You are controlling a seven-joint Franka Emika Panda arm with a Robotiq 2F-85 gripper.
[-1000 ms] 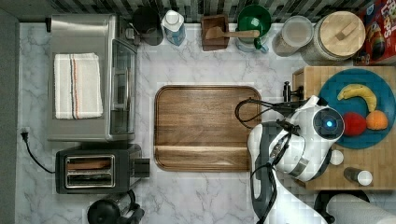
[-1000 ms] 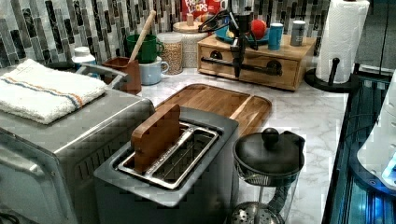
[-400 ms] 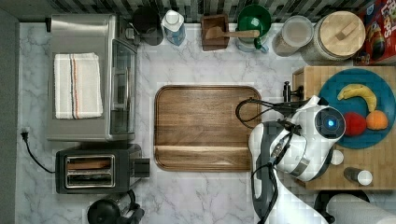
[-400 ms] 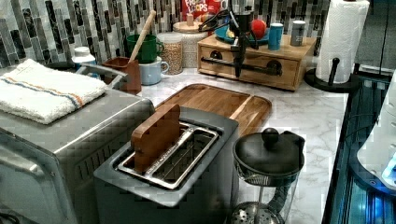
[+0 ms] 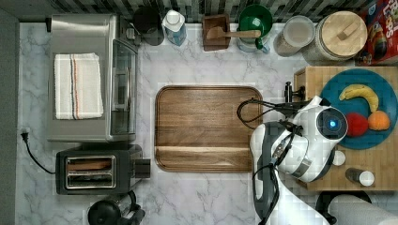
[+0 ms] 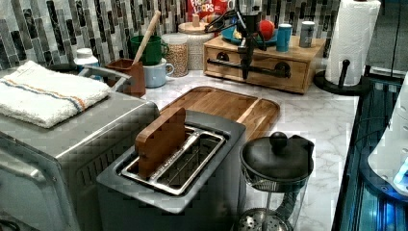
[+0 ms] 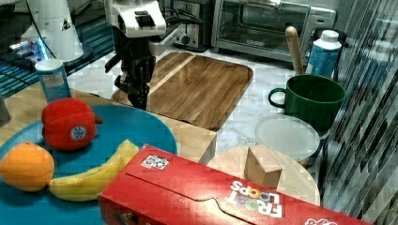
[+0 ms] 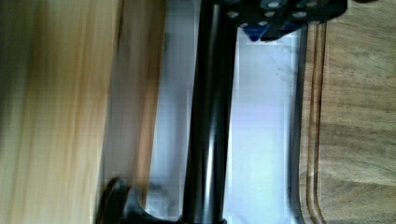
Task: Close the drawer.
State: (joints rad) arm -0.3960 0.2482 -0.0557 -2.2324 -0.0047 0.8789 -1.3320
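The drawer [image 6: 260, 81] is the front of a light-wood box, and its face sits about flush with the box. A long black bar handle [image 6: 272, 71] runs across it. My gripper [image 6: 245, 72] hangs straight down right in front of the handle, on the side of the brown board, with its fingers together and nothing held. In the right view the gripper [image 7: 141, 99] points down past the edge of the box top [image 7: 187, 136]. The wrist view has the handle [image 8: 210, 140] running close beside the gripper [image 8: 275, 25]. One handle end [image 5: 288, 91] pokes out from the box in the top view.
A dark wooden board [image 5: 206, 126] lies on the marble just beside the box. A blue plate [image 5: 361, 136] with fruit and small jars sits on the box top. A paper towel stand [image 6: 353, 43], a toaster [image 5: 98, 168], a toaster oven [image 5: 89, 77] and mugs ring the counter.
The arm has not moved. The drawer front and handle look about where they were.
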